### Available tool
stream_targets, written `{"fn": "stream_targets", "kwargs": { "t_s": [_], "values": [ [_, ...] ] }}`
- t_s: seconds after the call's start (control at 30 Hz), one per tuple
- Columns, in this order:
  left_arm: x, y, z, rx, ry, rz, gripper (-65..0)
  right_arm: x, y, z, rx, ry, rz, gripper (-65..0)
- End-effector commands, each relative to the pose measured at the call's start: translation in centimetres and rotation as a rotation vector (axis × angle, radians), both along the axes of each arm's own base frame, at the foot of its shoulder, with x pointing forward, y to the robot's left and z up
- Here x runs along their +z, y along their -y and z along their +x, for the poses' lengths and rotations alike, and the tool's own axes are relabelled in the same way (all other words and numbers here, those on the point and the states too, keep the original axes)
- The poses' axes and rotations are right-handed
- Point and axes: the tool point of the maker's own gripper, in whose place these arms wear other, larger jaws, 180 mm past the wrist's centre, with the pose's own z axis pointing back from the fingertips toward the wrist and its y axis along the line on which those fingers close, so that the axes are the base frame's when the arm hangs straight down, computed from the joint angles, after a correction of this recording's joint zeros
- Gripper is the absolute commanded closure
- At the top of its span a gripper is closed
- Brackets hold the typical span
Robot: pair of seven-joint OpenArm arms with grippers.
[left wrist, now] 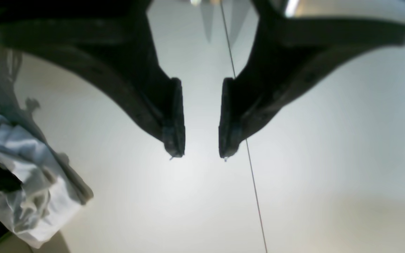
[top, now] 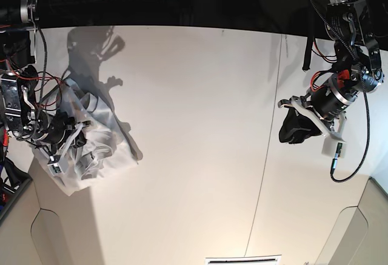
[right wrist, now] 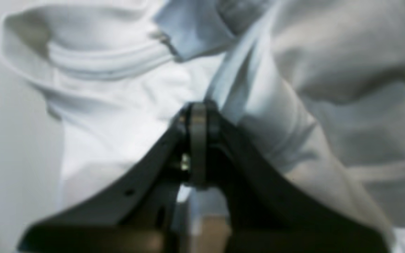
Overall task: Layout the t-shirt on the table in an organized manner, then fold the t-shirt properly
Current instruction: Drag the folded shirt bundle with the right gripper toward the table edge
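The white t-shirt is a crumpled bunch at the table's left side, raised enough to cast a shadow to its right. My right gripper is buried in that bunch. In the right wrist view its jaws are shut on a fold of the t-shirt, with the ribbed collar above them. Far off at the right, my left gripper hovers over bare table. Its fingers stand apart with nothing between them. The t-shirt shows small at that view's lower left.
A thin dark seam runs front to back across the table, just left of my left gripper. The table's far edge is dark. Cables and arm hardware crowd the left side. Beige recesses sit at both near corners.
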Motion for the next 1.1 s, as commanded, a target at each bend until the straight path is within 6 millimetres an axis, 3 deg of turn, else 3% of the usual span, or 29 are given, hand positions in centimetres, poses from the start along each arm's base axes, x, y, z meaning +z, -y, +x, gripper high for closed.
{"fn": "stream_targets", "kwargs": {
  "t_s": [0.0, 0.17, 0.3, 0.43, 0.67, 0.93, 1.07],
  "values": [
    [1.6, -0.1, 0.8, 0.000, 0.057, -0.008, -20.2, -2.1, 2.3, -2.5, -0.061, -0.121, -0.108, 0.0],
    [1.4, -0.1, 0.7, -0.001, 0.053, -0.008, -20.2, -3.8, 0.6, -3.9, -0.235, -0.155, -0.085, 0.0],
    [1.5, -0.1, 0.7, -0.001, 0.054, -0.008, -20.2, -4.3, -1.5, -3.8, -0.355, -0.158, -0.015, 0.0],
    [1.5, -0.1, 0.7, -0.001, 0.054, -0.008, -20.2, -4.3, -2.1, -3.6, -0.451, -0.148, 0.015, 0.0],
    [1.7, 0.1, 0.7, -0.002, 0.061, -0.024, -20.2, -4.2, 0.2, -4.2, -0.647, -0.145, 0.054, 0.0],
    [1.7, 0.1, 0.7, -0.002, 0.061, -0.025, -20.2, -4.5, 0.7, -4.9, -0.788, -0.144, 0.147, 0.0],
    [1.6, 0.1, 0.7, -0.003, 0.057, -0.024, -20.2, -4.4, 2.2, -5.0, -0.827, -0.116, 0.121, 0.0]
  ]
}}
